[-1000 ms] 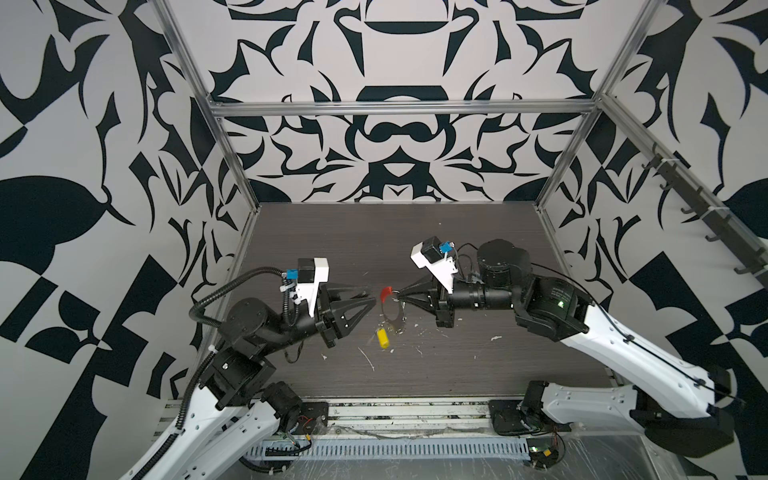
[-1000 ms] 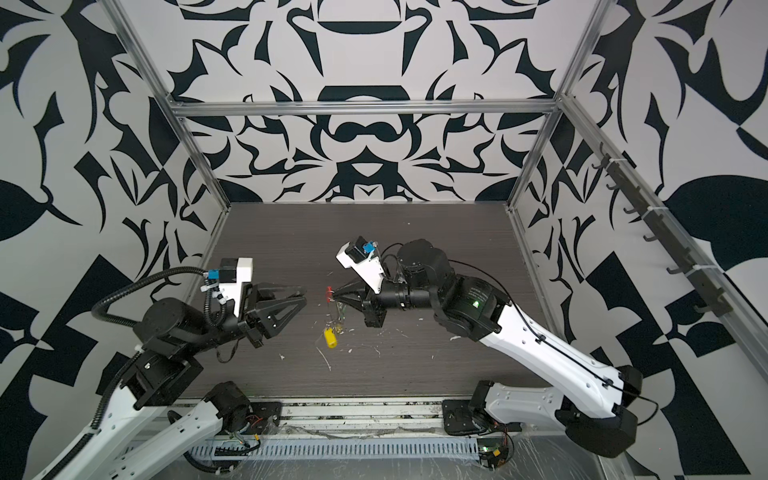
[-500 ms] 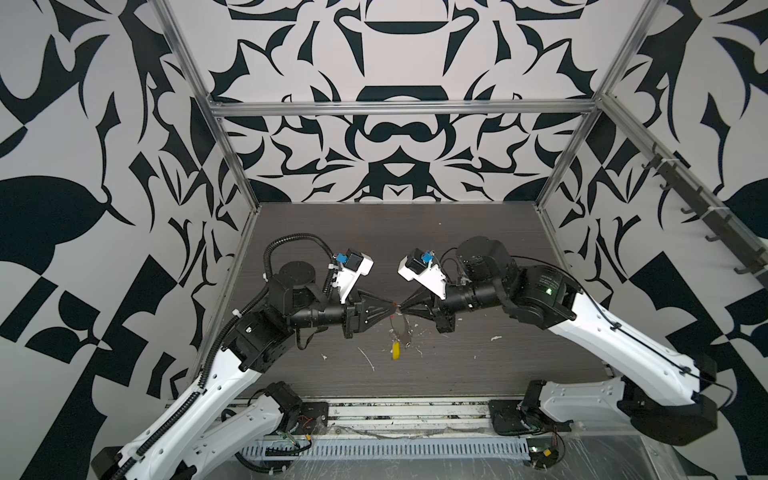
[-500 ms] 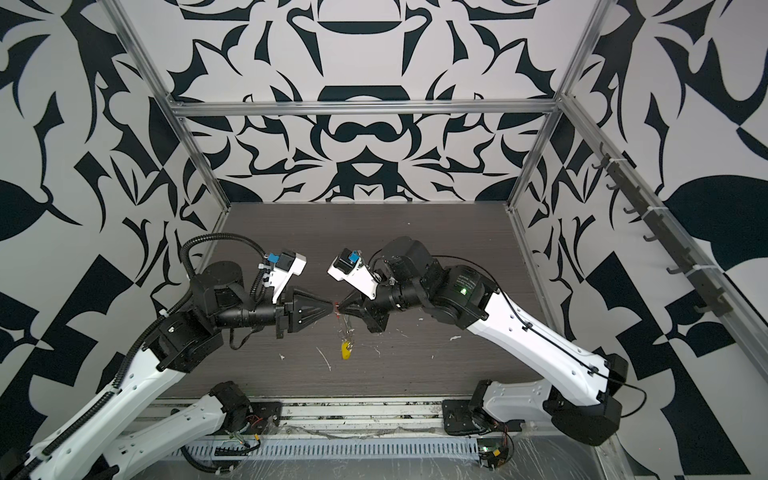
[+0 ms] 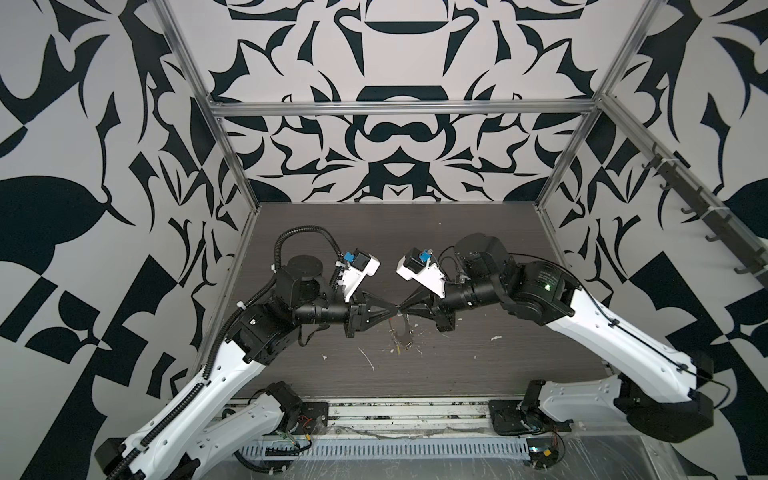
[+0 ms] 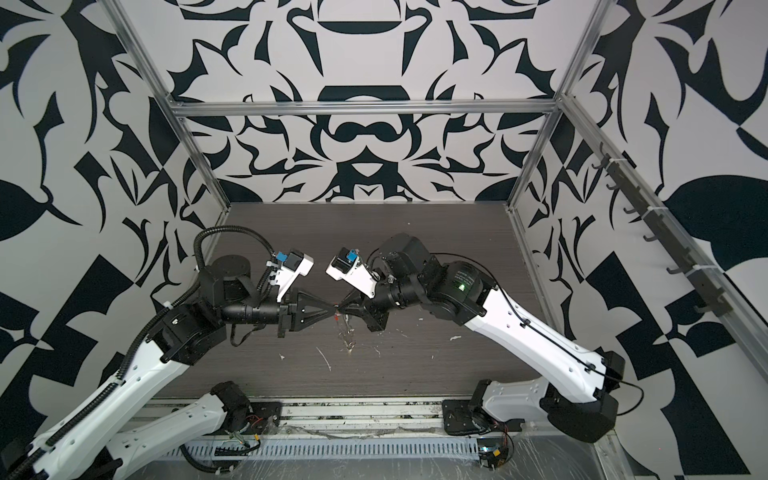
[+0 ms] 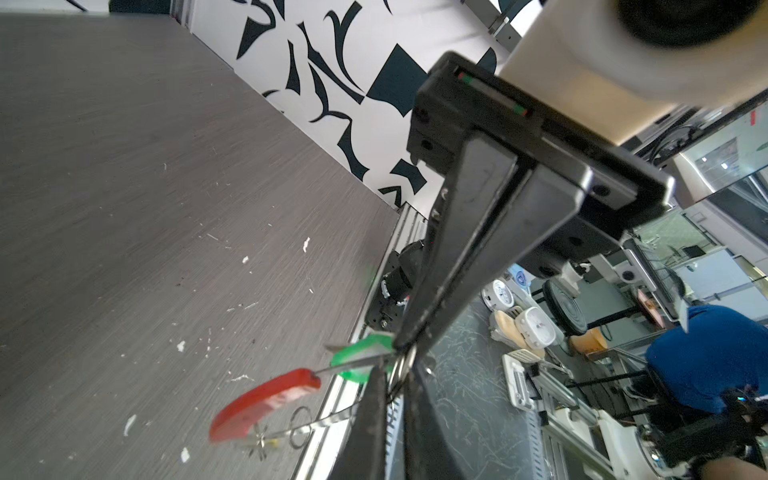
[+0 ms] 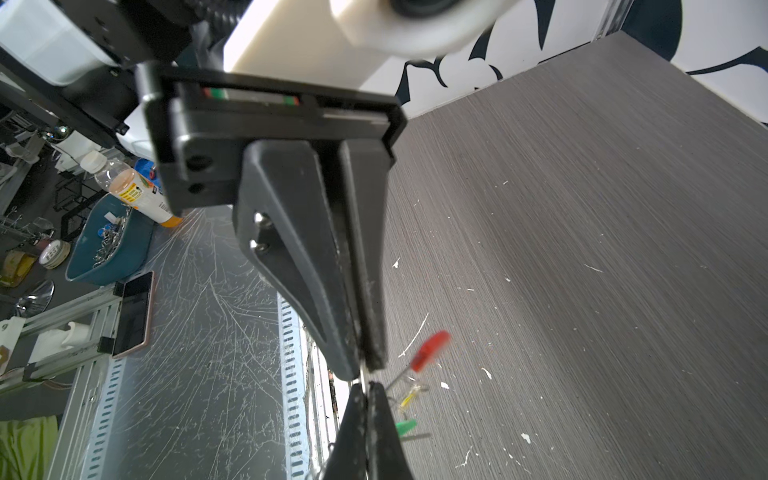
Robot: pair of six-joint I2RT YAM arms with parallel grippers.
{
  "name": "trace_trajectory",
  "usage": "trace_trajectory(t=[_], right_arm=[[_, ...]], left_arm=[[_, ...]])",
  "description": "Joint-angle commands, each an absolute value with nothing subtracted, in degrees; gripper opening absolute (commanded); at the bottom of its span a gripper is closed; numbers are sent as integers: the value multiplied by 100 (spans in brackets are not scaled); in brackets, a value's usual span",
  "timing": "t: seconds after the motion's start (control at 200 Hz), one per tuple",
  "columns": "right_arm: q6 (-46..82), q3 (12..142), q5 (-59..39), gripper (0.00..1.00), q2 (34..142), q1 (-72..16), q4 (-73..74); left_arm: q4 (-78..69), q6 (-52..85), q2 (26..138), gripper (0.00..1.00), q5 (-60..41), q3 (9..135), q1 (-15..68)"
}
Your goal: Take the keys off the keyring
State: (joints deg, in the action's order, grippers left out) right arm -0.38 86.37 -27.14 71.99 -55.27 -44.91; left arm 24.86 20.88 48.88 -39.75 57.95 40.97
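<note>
Left end effector and right end effector meet tip-to-tip, keyring dangling below.
</note>
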Motion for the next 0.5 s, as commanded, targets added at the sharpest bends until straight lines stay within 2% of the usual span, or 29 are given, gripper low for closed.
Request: trace_trajectory(t=[0.0,0.085,0.195,0.255,0.35,0.385,0.495], right_arm=[[-106,8868,-2865,0,7178,-5555,-4317],[-7,8818,-2856,0,7176,-5555,-4197],[147,8610,-2726,30,6969,-5555,-3788],[244,8437,-2520,40,6738,-5557,-3496],[304,8133,-2094,46,6342,-5564,-3084],[344,7984,-1975,51,6181,-5572,-2892],[436,7597,-1839,53,5824,-5574,-2438]], left_arm=[[2542,2022,4879,0,-3991,5970,4104],[2442,1991,4779,0,-3866,5924,4104],[2259,1852,4456,0,-3381,5737,4113],[2128,1751,4229,0,-3133,5603,4114],[1717,1596,3759,0,-2824,5290,4122],[1547,1540,3611,0,-2728,5175,4122],[760,1492,3248,0,-2617,4774,4122]])
